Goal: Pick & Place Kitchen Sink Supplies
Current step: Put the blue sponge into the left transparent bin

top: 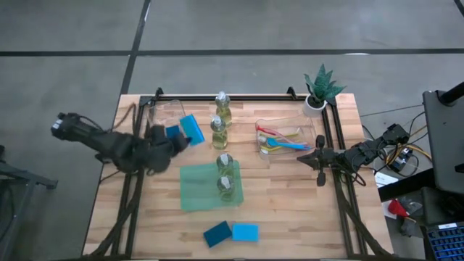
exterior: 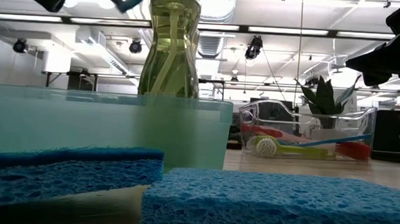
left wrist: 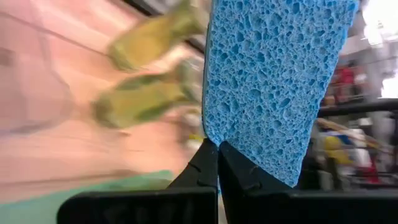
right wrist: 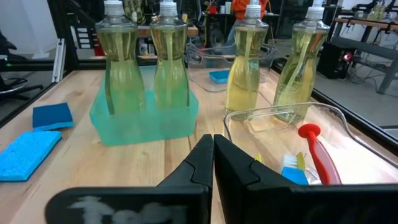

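My left gripper (top: 174, 142) is beside the left clear bin (top: 161, 114), shut on a blue sponge (top: 192, 129), which takes up about a third of the left wrist view (left wrist: 273, 81). Another sponge (top: 172, 132) lies in that bin. Two sponges (top: 217, 234) (top: 245, 232) lie flat near the table's near edge. Two bottles (top: 222, 106) (top: 217, 131) stand on the wood; two more (top: 223, 161) (top: 226, 183) stand in the green tray (top: 196, 190). Red, yellow and blue brushes (top: 279, 141) lie in the right clear bin (right wrist: 280, 115). My right gripper (right wrist: 213, 146) is shut and holds nothing, beside that bin. My left gripper pinches the blue sponge between its two fingers at one narrow end, near a corner (left wrist: 217, 134). The sponge sticks out past the fingertips (left wrist: 208, 155), its broad face toward the wrist camera. It is lifted clear of the table.
A small potted plant (top: 320, 90) stands at the far right corner. A black frame (top: 239, 97) runs along the far edge and both sides of the table. Bare wood lies between the green tray and the right bin.
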Robot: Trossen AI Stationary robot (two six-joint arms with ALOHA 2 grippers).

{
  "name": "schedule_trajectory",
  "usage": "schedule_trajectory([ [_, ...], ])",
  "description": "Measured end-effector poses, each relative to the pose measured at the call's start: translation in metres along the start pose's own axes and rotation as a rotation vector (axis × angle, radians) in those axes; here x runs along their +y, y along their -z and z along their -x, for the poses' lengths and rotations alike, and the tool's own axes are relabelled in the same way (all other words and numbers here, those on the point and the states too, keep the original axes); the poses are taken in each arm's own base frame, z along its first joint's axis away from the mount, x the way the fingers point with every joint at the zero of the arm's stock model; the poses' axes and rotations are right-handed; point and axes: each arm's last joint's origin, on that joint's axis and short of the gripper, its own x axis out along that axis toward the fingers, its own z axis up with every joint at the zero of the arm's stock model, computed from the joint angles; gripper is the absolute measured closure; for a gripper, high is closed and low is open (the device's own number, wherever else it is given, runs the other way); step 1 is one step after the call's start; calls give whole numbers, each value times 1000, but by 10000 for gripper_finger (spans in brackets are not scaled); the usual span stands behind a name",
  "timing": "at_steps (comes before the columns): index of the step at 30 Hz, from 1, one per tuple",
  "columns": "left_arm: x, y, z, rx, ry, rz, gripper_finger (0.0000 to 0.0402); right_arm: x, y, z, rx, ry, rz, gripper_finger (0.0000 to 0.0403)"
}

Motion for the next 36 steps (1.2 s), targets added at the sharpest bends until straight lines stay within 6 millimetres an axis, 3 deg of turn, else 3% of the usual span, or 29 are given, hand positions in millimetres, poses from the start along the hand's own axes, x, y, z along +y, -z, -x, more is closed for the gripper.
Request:
schedule_trajectory([
  [6, 10, -38, -6, -17, -156, -41, 401, 0, 0, 0, 0, 0, 0, 394],
  [14, 29, -77, 2, -122, -318, -33, 402, 0, 0, 0, 0, 0, 0, 394],
  [26, 41, -98, -17, -92, -557, -14, 401, 0, 0, 0, 0, 0, 0, 394],
  [36, 47, -101, -56, 90, -767, -72, 401, 0, 0, 0, 0, 0, 0, 394],
])
